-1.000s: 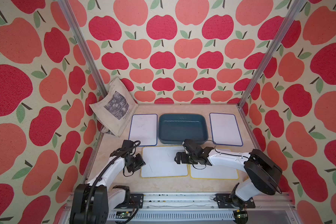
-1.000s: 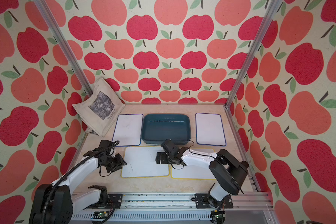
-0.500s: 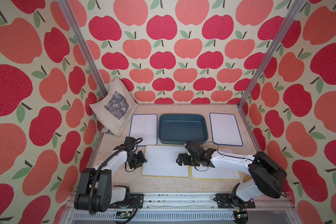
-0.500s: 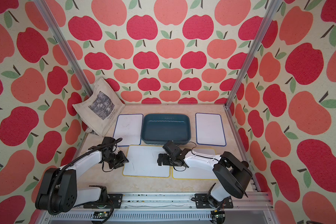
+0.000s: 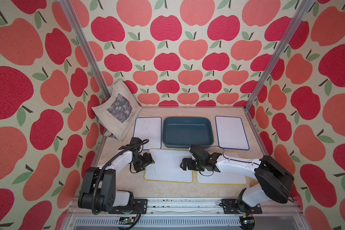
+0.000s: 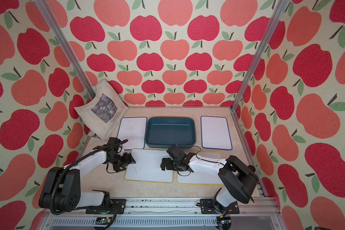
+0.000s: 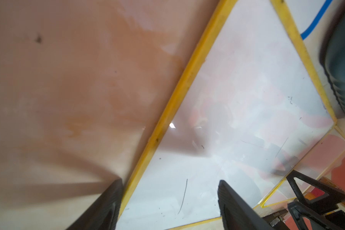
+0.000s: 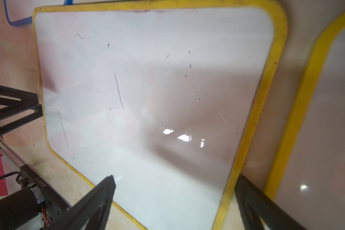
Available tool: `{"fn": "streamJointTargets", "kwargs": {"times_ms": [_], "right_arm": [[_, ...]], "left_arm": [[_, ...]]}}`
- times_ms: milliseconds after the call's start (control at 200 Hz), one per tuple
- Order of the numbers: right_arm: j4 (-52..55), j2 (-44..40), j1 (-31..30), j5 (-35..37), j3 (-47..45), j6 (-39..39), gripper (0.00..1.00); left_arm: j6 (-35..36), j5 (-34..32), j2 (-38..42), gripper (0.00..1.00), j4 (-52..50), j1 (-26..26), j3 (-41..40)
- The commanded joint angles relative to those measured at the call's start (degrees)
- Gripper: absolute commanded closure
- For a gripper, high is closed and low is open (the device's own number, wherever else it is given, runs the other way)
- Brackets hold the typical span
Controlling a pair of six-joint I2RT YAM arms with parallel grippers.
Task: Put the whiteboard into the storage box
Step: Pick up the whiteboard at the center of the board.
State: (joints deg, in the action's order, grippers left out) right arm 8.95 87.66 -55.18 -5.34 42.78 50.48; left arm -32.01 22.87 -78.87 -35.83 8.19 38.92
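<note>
Two yellow-rimmed whiteboards lie flat at the front of the table. The left whiteboard (image 5: pixel 168 166) (image 6: pixel 149 167) has a gripper at each end. My left gripper (image 5: pixel 147 161) (image 7: pixel 168 197) is open, and its jaws straddle the board's yellow left edge: one finger (image 7: pixel 110 203) is over the table, the other over the white face. My right gripper (image 5: pixel 184 165) (image 8: pixel 173 187) is open over the board's right end, one finger in the gap beside the second yellow whiteboard (image 5: pixel 223 177). The teal storage box (image 5: pixel 187 119) (image 6: pixel 170 119) stands empty just behind.
A blue-rimmed whiteboard (image 5: pixel 147 129) lies left of the box and another (image 5: pixel 231 132) lies right of it. A beige tote bag (image 5: pixel 118 111) leans in the back left corner. The arms' mounting rail (image 5: pixel 167 203) runs along the front edge. Apple-patterned walls enclose the table.
My left gripper has opened wider and shifted a little towards the back, over the left edge of the yellow whiteboard. The right gripper has stayed open and has barely moved.
</note>
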Motion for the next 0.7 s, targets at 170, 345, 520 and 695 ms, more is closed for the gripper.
{"fn": "streamJointTargets", "kwargs": {"times_ms": [170,345,520,695], "right_arm": [[6.02,3.21,-1.25,-5.56,-3.26,1.93,0.02],[5.78,2.83,-0.82,-5.11,-4.14,2.16,0.01],[5.73,2.68,-0.63,-5.03,-4.80,2.42,0.01],[4.98,2.11,-0.72,-5.29,-5.60,2.85,0.01]], "left_arm": [[0.57,-9.01,-5.12,0.13,-2.51,0.43,-0.58],[1.78,-8.93,-7.12,0.11,-0.60,0.24,-0.74],[2.39,-9.70,-7.07,0.11,0.13,-0.87,-0.45],[2.68,-2.19,-10.25,0.14,2.01,1.21,-0.47]]}}
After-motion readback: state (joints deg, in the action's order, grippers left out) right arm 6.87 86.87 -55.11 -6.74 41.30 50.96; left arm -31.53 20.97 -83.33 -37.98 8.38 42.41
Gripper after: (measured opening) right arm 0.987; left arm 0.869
